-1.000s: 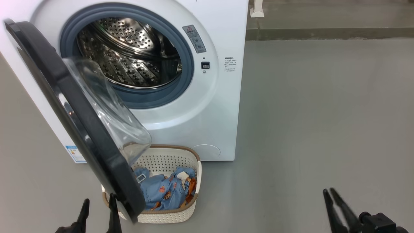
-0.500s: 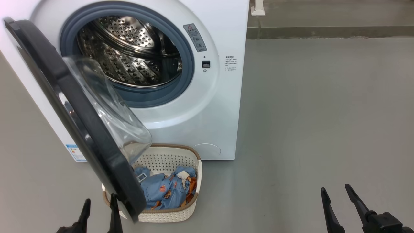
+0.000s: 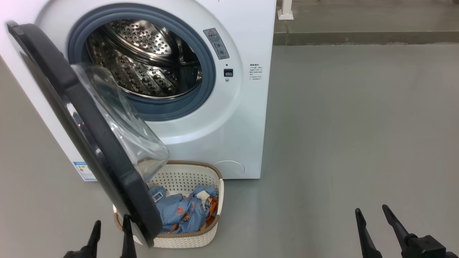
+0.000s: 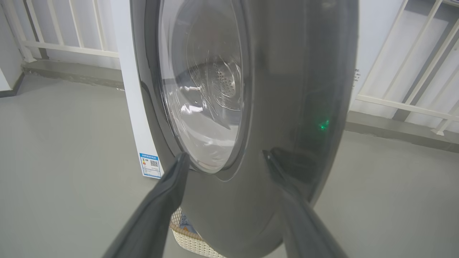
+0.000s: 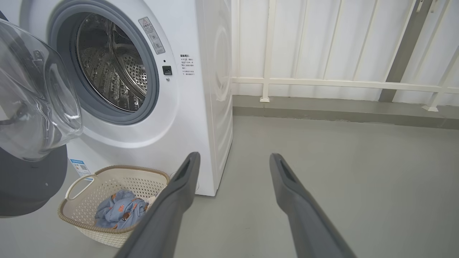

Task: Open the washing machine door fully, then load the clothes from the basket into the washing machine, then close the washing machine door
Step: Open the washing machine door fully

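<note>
Door (image 3: 86, 139) half open, overhanging the basket (image 3: 186, 177) at 6 o'clock; clothes (image 3: 179, 211) lie in it, none in the washer (image 3: 229, 118). My left gripper (image 3: 110, 219) is spread beside the door's lower edge; my right gripper (image 3: 371, 208) is spread and empty at 4 o'clock.
</note>
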`<state>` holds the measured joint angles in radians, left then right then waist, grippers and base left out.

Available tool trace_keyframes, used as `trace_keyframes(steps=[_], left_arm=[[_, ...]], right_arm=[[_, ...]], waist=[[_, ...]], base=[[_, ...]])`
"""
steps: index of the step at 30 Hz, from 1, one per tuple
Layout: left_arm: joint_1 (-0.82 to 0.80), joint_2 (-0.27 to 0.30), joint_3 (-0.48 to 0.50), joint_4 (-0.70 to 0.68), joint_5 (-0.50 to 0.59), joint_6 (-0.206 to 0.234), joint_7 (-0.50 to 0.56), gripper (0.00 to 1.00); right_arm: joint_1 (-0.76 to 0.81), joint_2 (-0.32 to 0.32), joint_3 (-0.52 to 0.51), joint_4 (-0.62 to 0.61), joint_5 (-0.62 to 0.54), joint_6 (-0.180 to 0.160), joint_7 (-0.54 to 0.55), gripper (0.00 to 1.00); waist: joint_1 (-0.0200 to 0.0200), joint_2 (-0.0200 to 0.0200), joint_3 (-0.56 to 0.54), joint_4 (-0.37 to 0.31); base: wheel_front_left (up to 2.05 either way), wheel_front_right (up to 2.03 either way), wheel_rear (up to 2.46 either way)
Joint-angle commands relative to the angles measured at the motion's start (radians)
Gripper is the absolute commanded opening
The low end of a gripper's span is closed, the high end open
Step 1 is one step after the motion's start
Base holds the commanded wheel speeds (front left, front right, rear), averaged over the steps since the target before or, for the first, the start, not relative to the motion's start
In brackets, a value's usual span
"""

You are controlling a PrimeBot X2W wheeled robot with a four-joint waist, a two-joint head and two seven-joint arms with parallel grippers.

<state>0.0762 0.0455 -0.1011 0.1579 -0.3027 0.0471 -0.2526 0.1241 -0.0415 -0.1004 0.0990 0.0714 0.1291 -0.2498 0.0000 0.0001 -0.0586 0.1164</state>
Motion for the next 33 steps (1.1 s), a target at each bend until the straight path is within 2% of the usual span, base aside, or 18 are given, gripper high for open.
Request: trace_keyframes(steps=[1,25,26,27,28,33], left_arm=[[-0.04,0.005,0.027,-0.025,0.011,-0.003,-0.009,1.0],[-0.039,0.005,0.026,-0.025,0.01,-0.002,-0.009,1.0],[-0.038,0.005,0.026,-0.024,0.01,-0.003,-0.009,0.85],[-0.038,0.005,0.026,-0.024,0.009,-0.003,-0.009,0.18],[-0.037,0.005,0.026,-0.023,0.006,-0.004,-0.009,0.0],[-0.034,0.005,0.035,-0.028,0.001,-0.01,-0.009,0.0]], right_arm=[[-0.026,-0.009,0.028,-0.02,0.009,0.002,-0.012,1.0],[-0.025,-0.009,0.027,-0.012,0.002,0.002,-0.012,1.0],[-0.024,-0.009,0.027,-0.012,0.001,0.002,-0.012,1.0],[-0.024,-0.009,0.027,-0.013,0.0,0.002,-0.012,1.0],[-0.024,-0.009,0.028,-0.013,-0.001,0.002,-0.012,1.0],[-0.023,-0.009,0.029,-0.009,-0.005,0.002,-0.012,1.0]], waist=[[0.0,-0.0001,-0.001,-0.002],[0.0,-0.0001,0.001,0.007],[0.0,-0.0001,0.001,0.007],[0.0,-0.0001,0.001,0.008],[0.0,-0.0001,0.0,0.008],[0.0,-0.0001,-0.003,0.01]], base=[[0.0,0.0,0.0],[0.0,0.0,0.0],[0.0,0.0,0.0],[0.0,0.0,0.0],[0.0,0.0,0.0],[0.0,0.0,0.0]])
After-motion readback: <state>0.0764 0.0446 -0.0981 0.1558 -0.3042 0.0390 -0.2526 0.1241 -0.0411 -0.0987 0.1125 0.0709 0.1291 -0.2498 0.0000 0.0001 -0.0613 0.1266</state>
